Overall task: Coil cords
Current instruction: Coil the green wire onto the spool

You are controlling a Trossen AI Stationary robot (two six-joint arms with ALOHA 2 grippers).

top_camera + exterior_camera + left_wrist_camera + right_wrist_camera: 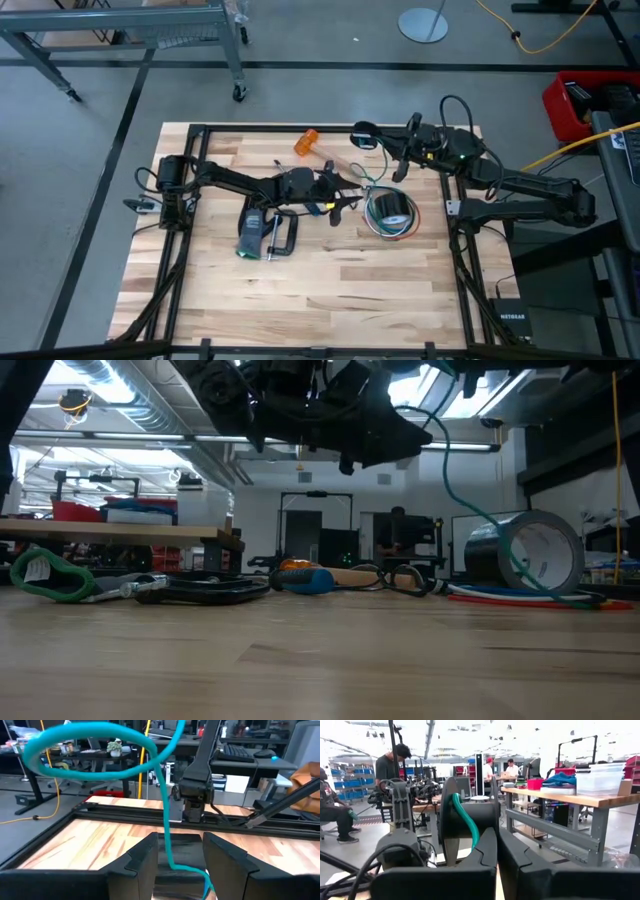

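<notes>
High view: the left gripper [340, 200] is mid-table and the right gripper [398, 170] lies just beyond it. One teal cord [365, 135] loops past the right gripper. One bundle of wires [385, 230] lies around a tape roll [390, 208], just beside the left gripper. One hammer [325, 152] lies beyond the left gripper.

Low view: the teal cord [470, 510] hangs from the arms overhead to the table by the tape roll [530, 555]. It sags freely, so I judge it light and limp. One black cord [395, 578] loops by the hammer [330, 577].

Left wrist view: the left gripper [177, 842] is spread, and the teal cord [166, 820] runs loose between its fingers and curls into one loop ahead.

Right wrist view: the right gripper [496, 837] is pressed together, pinching the rim of the teal cord's black spool. The cord probably slips easily, so it is best pinched close to the loop.
</notes>
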